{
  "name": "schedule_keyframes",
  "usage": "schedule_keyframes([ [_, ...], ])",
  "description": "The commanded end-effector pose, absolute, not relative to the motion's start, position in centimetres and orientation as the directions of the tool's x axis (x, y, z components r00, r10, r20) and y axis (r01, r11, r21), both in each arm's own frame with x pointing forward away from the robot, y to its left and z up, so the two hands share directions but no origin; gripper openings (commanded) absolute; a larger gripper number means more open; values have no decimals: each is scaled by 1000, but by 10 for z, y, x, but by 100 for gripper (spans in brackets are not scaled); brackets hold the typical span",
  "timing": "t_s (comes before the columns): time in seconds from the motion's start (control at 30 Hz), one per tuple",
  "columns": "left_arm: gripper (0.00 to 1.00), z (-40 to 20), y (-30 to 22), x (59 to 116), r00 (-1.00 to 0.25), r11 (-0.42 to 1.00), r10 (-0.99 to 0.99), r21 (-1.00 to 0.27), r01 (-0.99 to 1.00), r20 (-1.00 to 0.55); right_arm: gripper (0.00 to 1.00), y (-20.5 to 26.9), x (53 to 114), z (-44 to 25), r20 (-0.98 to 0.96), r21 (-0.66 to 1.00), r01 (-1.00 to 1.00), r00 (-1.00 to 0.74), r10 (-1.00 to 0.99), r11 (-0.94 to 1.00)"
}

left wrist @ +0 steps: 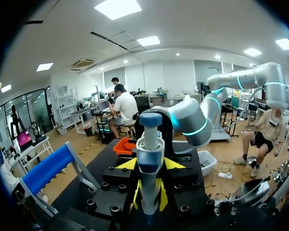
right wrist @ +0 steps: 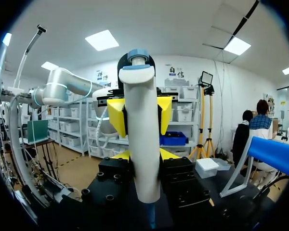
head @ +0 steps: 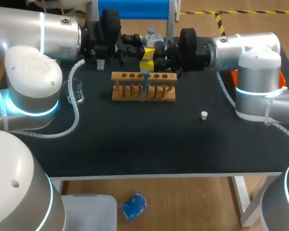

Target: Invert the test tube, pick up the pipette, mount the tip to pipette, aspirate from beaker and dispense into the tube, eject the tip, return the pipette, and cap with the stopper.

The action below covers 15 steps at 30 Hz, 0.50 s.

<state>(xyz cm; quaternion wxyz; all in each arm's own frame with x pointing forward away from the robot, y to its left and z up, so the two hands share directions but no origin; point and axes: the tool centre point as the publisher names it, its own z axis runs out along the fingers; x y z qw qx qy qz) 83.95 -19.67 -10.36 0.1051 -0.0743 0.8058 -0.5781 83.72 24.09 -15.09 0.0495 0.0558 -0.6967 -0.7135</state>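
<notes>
The white pipette (head: 147, 54) with a blue top hangs upright above the wooden tube rack (head: 143, 87). Its thin blue tip (head: 143, 94) points down into the rack's front. My left gripper (head: 140, 51) and right gripper (head: 154, 57) meet at the pipette from opposite sides. In the left wrist view the left gripper (left wrist: 149, 199) is shut on the pipette (left wrist: 150, 163). In the right wrist view the right gripper (right wrist: 143, 155) is shut on the pipette (right wrist: 141, 139), with the other arm's yellow fingertips (right wrist: 116, 116) just beyond. I cannot make out the test tube.
A clear glass beaker (head: 75, 89) stands left of the rack, near my left arm's cable. A small white stopper (head: 204, 115) lies on the black table (head: 144, 144) to the right of the rack. An orange object (head: 233, 77) sits behind my right arm.
</notes>
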Motion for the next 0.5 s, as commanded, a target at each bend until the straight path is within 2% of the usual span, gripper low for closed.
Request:
schedule_keyframes([
  [0.03, 0, -104, -197, 837, -967, 321, -241, -947, 2, -83, 0, 241, 841, -147, -8, 1000, -6, -987, -159, -16],
  [0.5, 0, -104, -197, 837, -967, 321, -241, -947, 2, -83, 0, 240, 839, -147, -3, 1000, 1, -987, -158, -25],
])
